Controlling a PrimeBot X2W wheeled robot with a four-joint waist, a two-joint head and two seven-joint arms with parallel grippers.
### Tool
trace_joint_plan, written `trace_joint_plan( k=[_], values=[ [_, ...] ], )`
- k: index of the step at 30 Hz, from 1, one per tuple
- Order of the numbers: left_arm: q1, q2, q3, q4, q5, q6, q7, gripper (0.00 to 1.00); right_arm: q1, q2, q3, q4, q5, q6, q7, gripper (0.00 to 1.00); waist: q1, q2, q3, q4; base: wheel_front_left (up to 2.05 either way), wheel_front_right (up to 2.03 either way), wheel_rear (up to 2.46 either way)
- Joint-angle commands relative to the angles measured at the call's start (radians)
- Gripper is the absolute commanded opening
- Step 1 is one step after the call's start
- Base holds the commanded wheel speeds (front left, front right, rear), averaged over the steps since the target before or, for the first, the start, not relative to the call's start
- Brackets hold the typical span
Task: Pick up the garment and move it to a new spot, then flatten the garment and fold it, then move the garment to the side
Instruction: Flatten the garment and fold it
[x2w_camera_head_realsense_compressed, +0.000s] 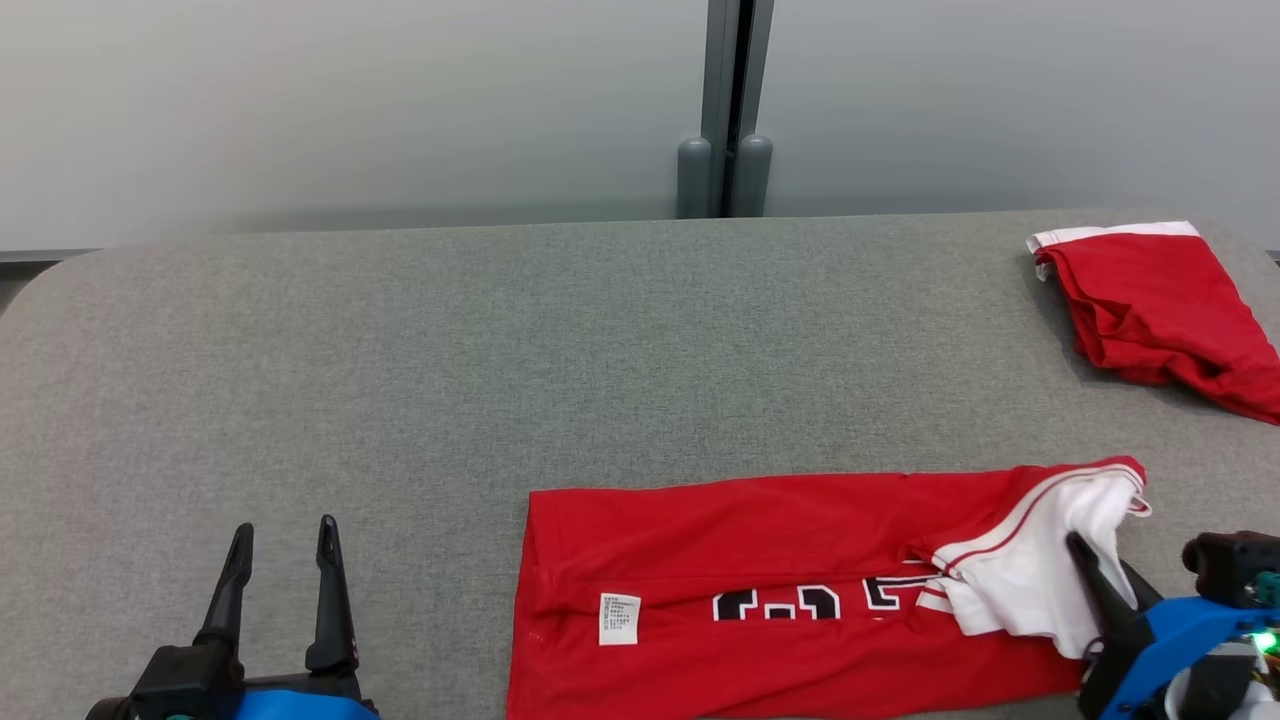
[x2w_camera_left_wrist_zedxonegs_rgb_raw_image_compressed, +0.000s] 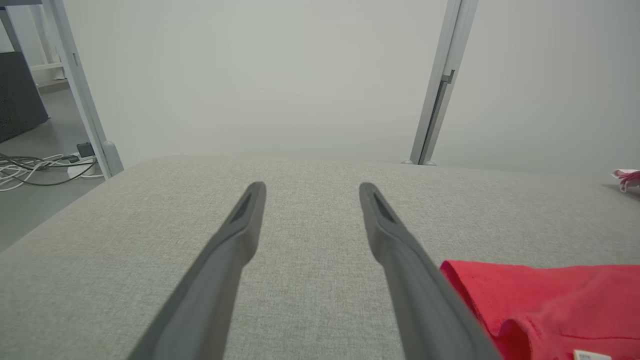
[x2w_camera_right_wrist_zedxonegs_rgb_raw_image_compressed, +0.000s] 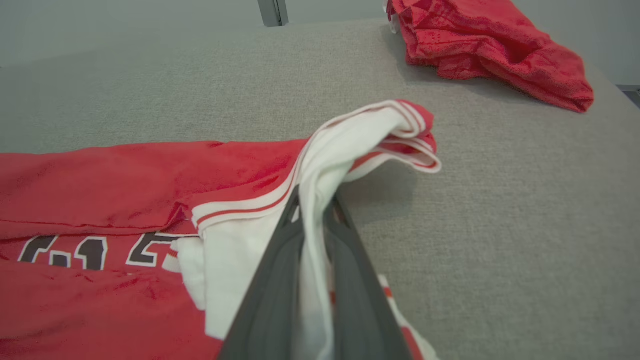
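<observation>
The garment (x2w_camera_head_realsense_compressed: 760, 580) is a red jersey with white trim and black lettering, lying folded lengthwise near the front of the grey table (x2w_camera_head_realsense_compressed: 500, 350). My right gripper (x2w_camera_head_realsense_compressed: 1085, 550) is shut on its white sleeve end at the lower right; in the right wrist view the white cloth (x2w_camera_right_wrist_zedxonegs_rgb_raw_image_compressed: 350, 150) is pinched between the fingers (x2w_camera_right_wrist_zedxonegs_rgb_raw_image_compressed: 280, 270) and lifts slightly off the table. My left gripper (x2w_camera_head_realsense_compressed: 283, 528) stands open at the lower left, apart from the jersey's left edge (x2w_camera_left_wrist_zedxonegs_rgb_raw_image_compressed: 465, 280), with bare table between its fingers (x2w_camera_left_wrist_zedxonegs_rgb_raw_image_compressed: 240, 225).
A second red garment (x2w_camera_head_realsense_compressed: 1160, 310) with a white band lies bunched at the table's back right corner (x2w_camera_right_wrist_zedxonegs_rgb_raw_image_compressed: 490, 45). A pale wall with a grey post (x2w_camera_head_realsense_compressed: 725, 110) runs behind the table. Cables (x2w_camera_left_wrist_zedxonegs_rgb_raw_image_compressed: 35, 170) lie on the floor beyond the table's left end.
</observation>
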Motion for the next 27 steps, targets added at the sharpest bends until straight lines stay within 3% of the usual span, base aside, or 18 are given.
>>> trace_joint_plan(
  k=[1,8,13,27],
  values=[
    [-0.002,-0.001,0.000,-0.003,-0.005,0.005,-0.004,1.00,0.012,0.012,0.007,-0.033,0.006,0.000,0.007,0.00,-0.0001,-0.0002,0.000,-0.001,0.00,0.00,0.00],
    [-0.015,-0.001,-0.007,0.000,-0.006,0.007,-0.004,1.00,0.046,0.087,0.076,-0.219,0.013,0.000,0.071,0.00,-0.0001,-0.0002,0.008,0.000,0.00,0.00,0.00],
    [-0.026,-0.001,-0.009,0.007,-0.004,0.004,-0.004,1.00,0.032,0.133,0.138,-0.288,0.020,0.000,0.102,0.00,-0.0001,-0.0002,0.010,0.012,0.00,0.00,0.00],
    [-0.034,-0.001,-0.036,0.016,-0.010,0.006,-0.004,1.00,-0.076,0.240,0.372,-0.194,0.053,0.000,0.063,0.00,-0.0001,-0.0002,-0.001,0.063,0.00,0.00,0.00]
  ],
)
